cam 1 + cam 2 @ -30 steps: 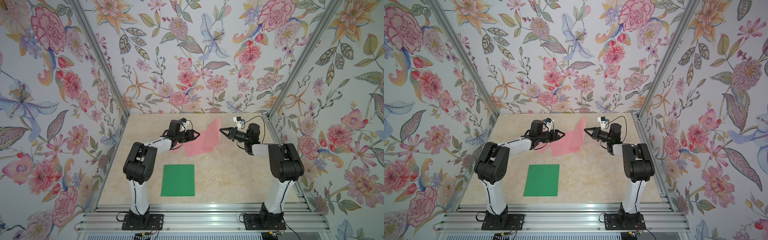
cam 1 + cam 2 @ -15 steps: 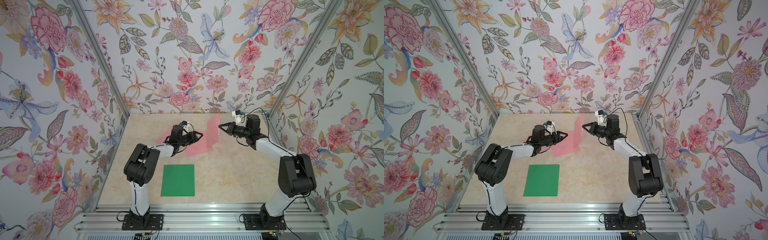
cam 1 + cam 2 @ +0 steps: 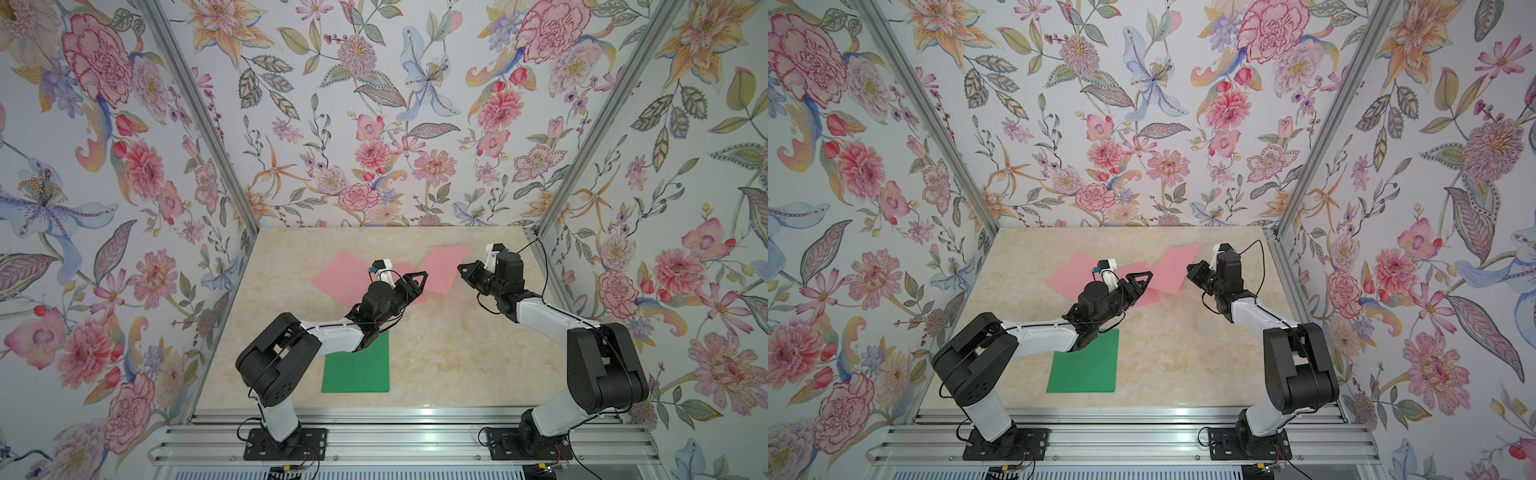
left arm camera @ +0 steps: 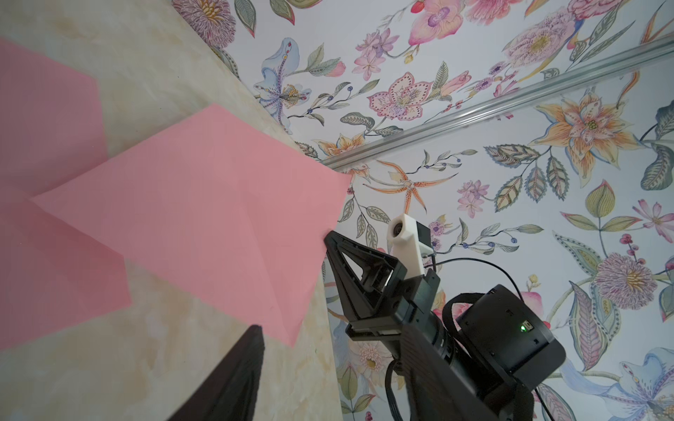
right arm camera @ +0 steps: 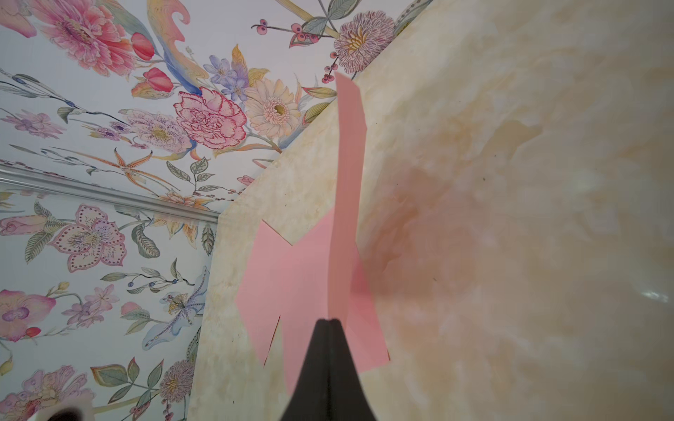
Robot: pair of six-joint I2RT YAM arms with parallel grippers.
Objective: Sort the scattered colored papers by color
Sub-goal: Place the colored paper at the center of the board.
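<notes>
Three pink sheets sit on the far half of the table. The right gripper is pinched tight on the edge of the raised pink sheet, which hangs tilted off the surface. Flat on the table lie the left pink sheet and the middle pink sheet. Over the middle one hovers the left gripper, jaws apparently parted and empty, and both fingers show in its wrist view. The green sheet lies flat near the front, partly under the left arm.

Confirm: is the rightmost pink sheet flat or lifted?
Lifted at one edge: the shut right claw pinches the sheet, which stands clear of the table there.
</notes>
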